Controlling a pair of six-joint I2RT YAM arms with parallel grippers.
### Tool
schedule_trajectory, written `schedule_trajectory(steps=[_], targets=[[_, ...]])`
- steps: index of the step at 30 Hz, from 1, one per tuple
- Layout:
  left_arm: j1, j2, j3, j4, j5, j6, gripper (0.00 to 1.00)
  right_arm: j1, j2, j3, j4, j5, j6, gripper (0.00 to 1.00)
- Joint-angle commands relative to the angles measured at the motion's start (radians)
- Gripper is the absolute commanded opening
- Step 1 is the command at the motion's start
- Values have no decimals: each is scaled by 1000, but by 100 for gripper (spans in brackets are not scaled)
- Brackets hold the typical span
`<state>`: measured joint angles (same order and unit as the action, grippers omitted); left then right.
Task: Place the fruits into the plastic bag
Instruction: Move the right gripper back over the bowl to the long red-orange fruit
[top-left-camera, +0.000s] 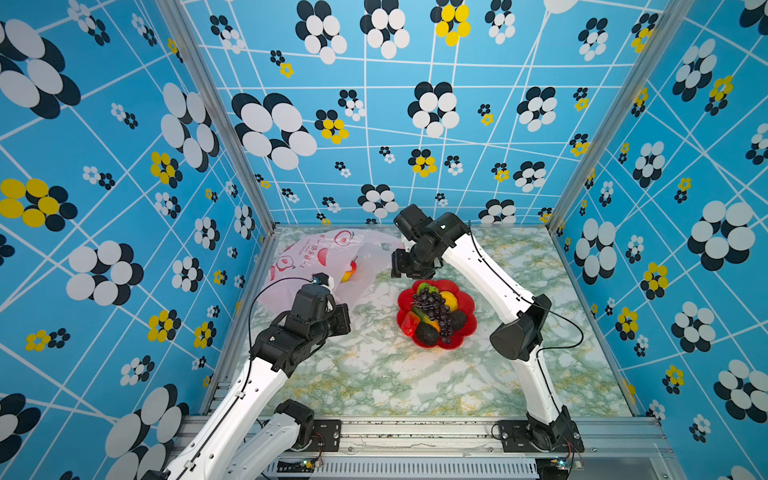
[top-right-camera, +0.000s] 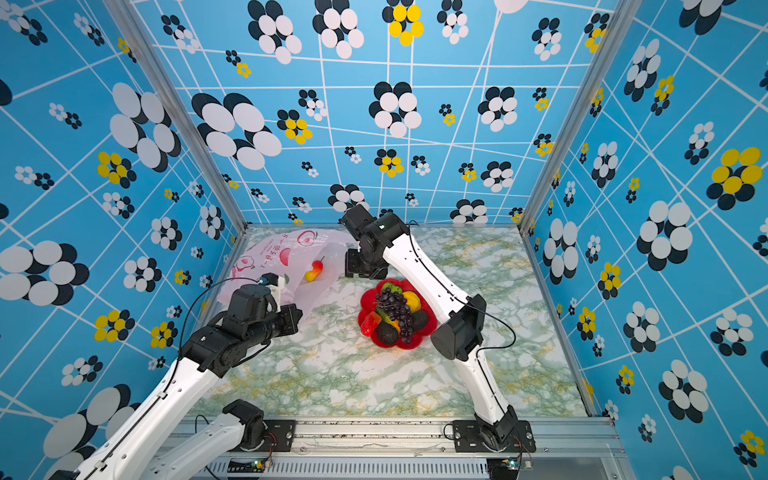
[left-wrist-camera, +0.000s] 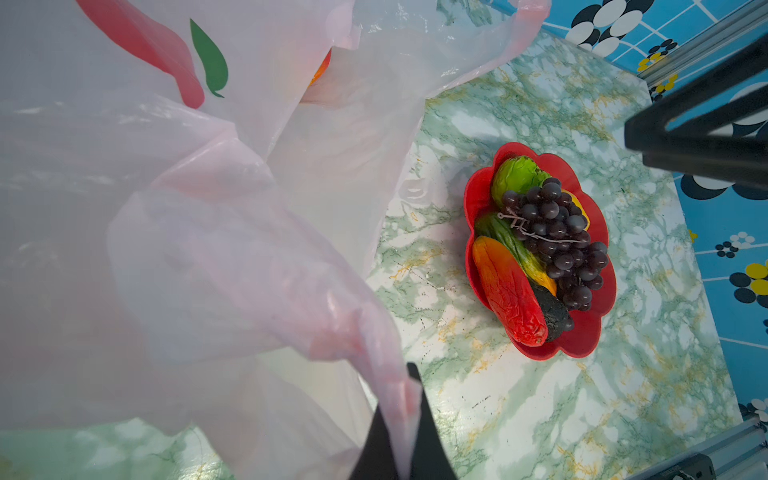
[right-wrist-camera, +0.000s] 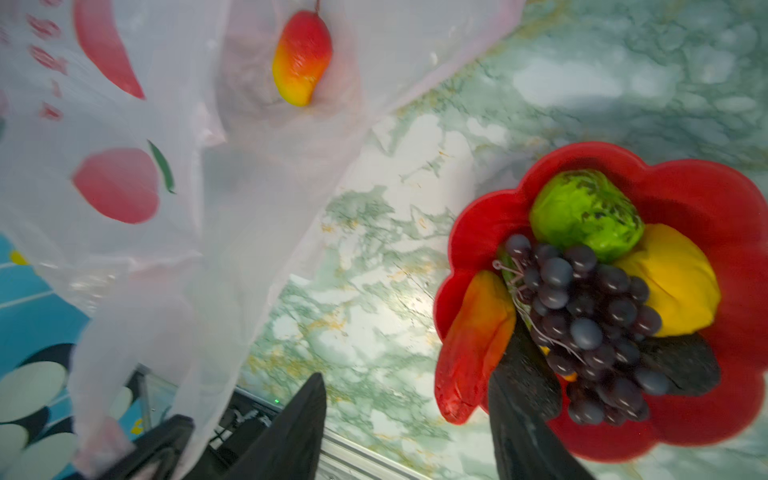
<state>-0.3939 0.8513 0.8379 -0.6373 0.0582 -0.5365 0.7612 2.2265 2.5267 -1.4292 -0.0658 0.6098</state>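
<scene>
Fruits heaped in red flower-shaped plastic dish on green marbled tabletop; one red-yellow toy mango already inside thin translucent pink plastic bag beside dish. Red writing on bag unreadable. Left gripper pinching bag rim; right gripper spread, empty, near dish edge.

red flower-shaped dish on green-veined marble tabletop, blue flower-print walls around
</scene>
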Motion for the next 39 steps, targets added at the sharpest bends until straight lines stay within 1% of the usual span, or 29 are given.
schedule_trajectory(steps=[1,5,14,19,27,39], targets=[[4,-15,-28,16,12,-13,0,40,0,26,-220,75,-75,66],[1,-22,-33,18,12,-14,0,73,23,29,-281,118,-80,67],[-3,-44,-36,9,9,-10,0,120,99,58,-347,111,-65,68],[-9,-49,-30,-4,2,-2,0,140,129,56,-352,109,-65,69],[-35,-46,-16,-15,-20,19,0,156,149,1,-352,147,-62,70],[-46,-40,-8,-21,-42,32,0,165,167,-73,-353,182,-82,70]])
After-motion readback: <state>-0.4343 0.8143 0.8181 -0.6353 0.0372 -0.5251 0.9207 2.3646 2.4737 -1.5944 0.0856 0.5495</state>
